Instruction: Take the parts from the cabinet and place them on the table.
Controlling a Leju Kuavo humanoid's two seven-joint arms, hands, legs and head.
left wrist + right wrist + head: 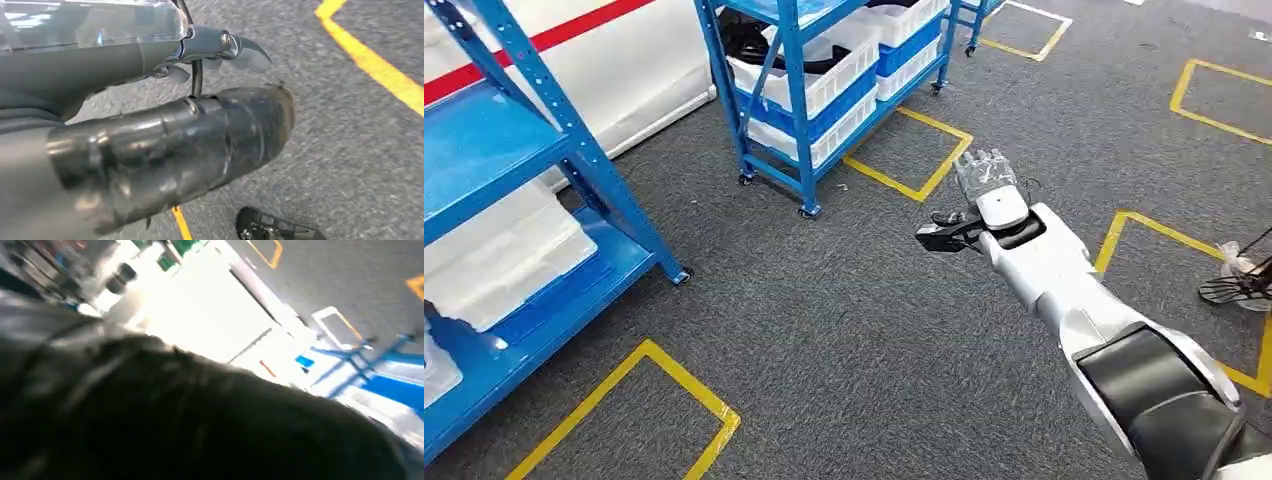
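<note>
Right hand (984, 185) was raised over the grey floor (844, 330), fingers blurred; we could not tell whether it clasped anything. Parts (754, 45) lay dark in white bins (824, 75) on the blue cabinet (796, 100); we judged them light, bendy, best gripped mid-length.

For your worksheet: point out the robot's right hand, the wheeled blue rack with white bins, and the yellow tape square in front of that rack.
right hand (990, 178), head view, on the back of the hand.
blue rack (792, 60), head view, on its front upright post.
yellow tape square (944, 168), head view, on its right-hand strip.
</note>
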